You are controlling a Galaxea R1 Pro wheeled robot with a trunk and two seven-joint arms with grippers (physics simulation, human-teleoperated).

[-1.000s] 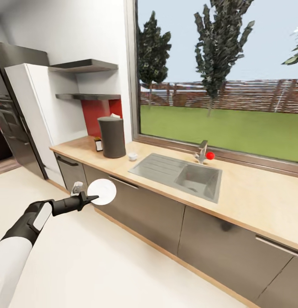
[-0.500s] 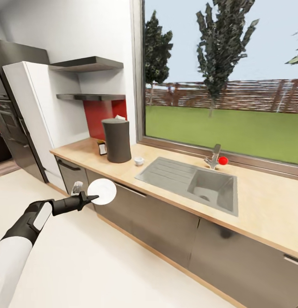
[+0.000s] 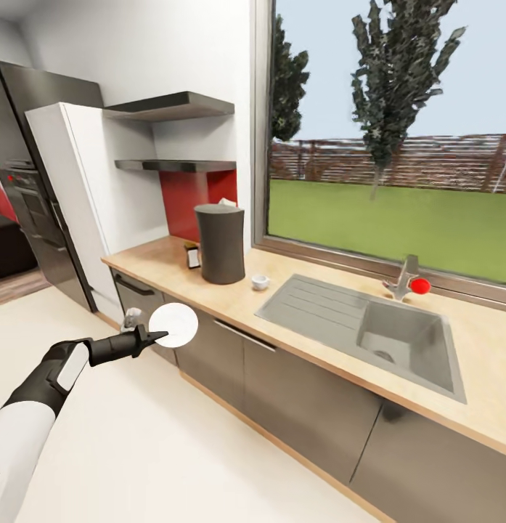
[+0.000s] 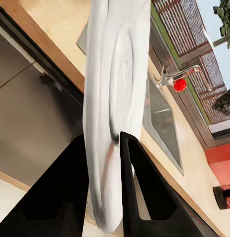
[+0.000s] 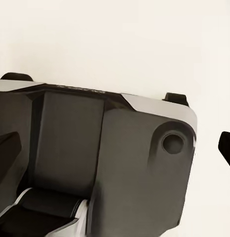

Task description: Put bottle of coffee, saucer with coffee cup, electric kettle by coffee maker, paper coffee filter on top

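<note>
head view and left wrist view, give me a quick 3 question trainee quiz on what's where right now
1. True or false: the left gripper is shut on the saucer.
2. Which item stands on the kitchen countertop between the coffee maker and the sink? A) electric kettle B) coffee cup C) paper coffee filter
3. Fill in: the bottle of coffee stands on the ____ beside the coffee maker.

Key: 1 true; 2 B; 3 countertop.
</note>
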